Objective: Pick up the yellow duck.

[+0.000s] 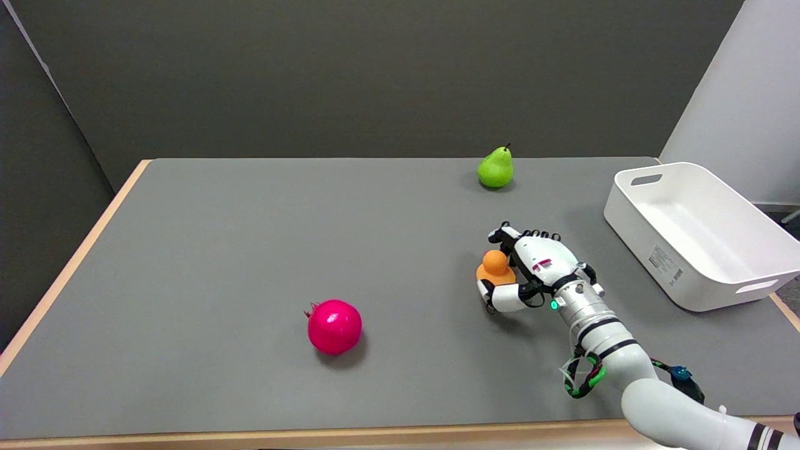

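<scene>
On the grey table (pixel 250 250) before a dark wall, I see my right hand (pixel 531 269) cupped round the yellow duck (pixel 495 267), fingers behind it and thumb in front, touching it low at the table's right-centre, with a green pear (pixel 495 167), white bin (pixel 700 234) and red pomegranate (pixel 334 326) apart.

Matt grey table (pixel 250 250) with pale wood edge; glossy red pomegranate (pixel 334 327).
</scene>
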Robot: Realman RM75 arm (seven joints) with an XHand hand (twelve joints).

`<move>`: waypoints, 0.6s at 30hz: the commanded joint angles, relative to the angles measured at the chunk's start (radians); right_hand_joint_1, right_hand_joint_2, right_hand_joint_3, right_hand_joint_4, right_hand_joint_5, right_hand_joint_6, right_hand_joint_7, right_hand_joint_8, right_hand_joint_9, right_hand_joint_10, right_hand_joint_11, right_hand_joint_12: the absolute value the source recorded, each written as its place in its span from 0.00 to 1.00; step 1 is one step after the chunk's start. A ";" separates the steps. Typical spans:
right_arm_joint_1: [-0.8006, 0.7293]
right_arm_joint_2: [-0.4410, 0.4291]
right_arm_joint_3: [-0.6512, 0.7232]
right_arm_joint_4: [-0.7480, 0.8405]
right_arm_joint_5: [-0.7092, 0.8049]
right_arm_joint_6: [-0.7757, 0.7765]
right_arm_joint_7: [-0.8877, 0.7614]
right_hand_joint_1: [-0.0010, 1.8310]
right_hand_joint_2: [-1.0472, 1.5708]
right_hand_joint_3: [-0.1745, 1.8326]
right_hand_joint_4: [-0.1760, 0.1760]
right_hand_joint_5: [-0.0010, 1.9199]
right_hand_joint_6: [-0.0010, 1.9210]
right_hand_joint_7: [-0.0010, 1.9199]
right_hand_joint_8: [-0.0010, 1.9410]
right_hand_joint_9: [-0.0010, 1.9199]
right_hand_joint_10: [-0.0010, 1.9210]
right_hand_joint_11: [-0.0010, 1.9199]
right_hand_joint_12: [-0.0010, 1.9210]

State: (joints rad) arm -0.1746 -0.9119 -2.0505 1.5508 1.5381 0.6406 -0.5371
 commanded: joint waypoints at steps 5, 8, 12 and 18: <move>0.005 -0.023 -0.025 -0.014 -0.130 0.058 -0.002 0.64 0.87 0.14 0.02 0.29 0.77 0.43 0.76 0.44 0.76 0.23 1.00; 0.006 -0.025 -0.025 -0.011 -0.197 0.098 -0.002 0.64 0.89 0.11 0.00 0.28 0.77 0.41 0.81 0.45 0.80 0.17 1.00; 0.009 -0.024 -0.022 0.001 -0.292 0.180 -0.002 0.63 0.90 0.10 0.00 0.28 0.76 0.40 0.85 0.45 0.87 0.16 1.00; -0.015 0.038 0.126 0.110 -0.402 0.233 -0.002 0.65 0.85 0.19 0.00 0.31 0.72 0.41 0.83 0.46 0.89 0.24 1.00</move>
State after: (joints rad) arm -0.1703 -0.9289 -2.0675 1.5440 1.4009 0.7161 -0.5401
